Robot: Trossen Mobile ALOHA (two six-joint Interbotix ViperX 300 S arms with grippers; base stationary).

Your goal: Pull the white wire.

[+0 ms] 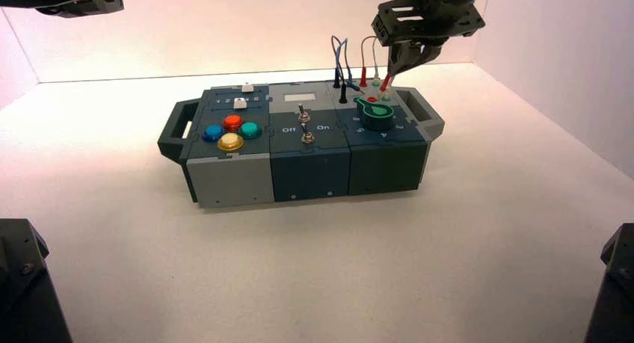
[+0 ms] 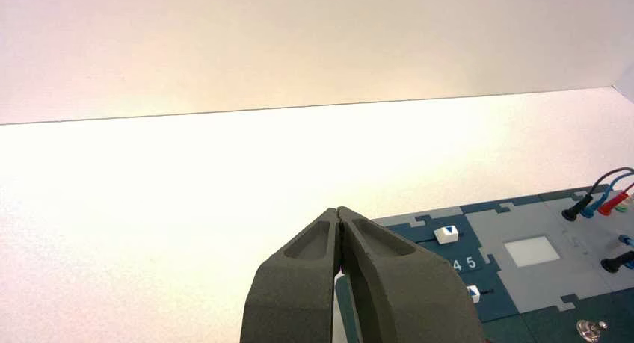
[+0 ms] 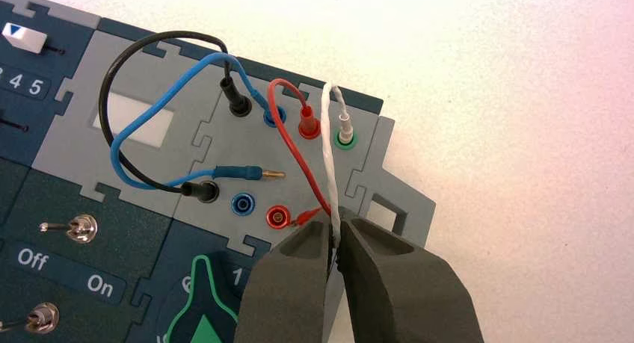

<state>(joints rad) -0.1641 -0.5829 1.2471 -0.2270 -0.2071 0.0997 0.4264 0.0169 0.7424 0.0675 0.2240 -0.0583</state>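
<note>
Box (image 1: 309, 164) with dark blue, dark green and grey panels, set on a pale desk (image 1: 299, 276). The right claw (image 3: 334, 222) is placed over the box's far right part, by the wire sockets, and is clenched on the white wire (image 3: 327, 145). From the claw, this wire is looped up and over to the green-ringed socket (image 3: 345, 140) at the far right corner, where its white plug (image 3: 345, 127) is seated; its other end is hidden by the claw. The red wire (image 3: 291, 146) is led from a plugged far red socket (image 3: 309, 126) down towards the claw tips, and its other red plug (image 3: 306, 217) is seen tilted beside the near red socket (image 3: 278, 217). The blue wire (image 3: 158, 104) is plugged at its far end only, its loose blue plug (image 3: 239, 172) being shown with a bare metal tip. The black wire (image 3: 105, 96) is plugged at both ends. Four coloured buttons (image 1: 232, 132) are grouped at the near left, two metal toggle switches (image 1: 306, 128) are mounted in the middle, and a green-outlined knob (image 1: 375, 114) is fitted at the right. The left claw (image 2: 337, 210) is held off to the far left, clenched on nothing.
</note>
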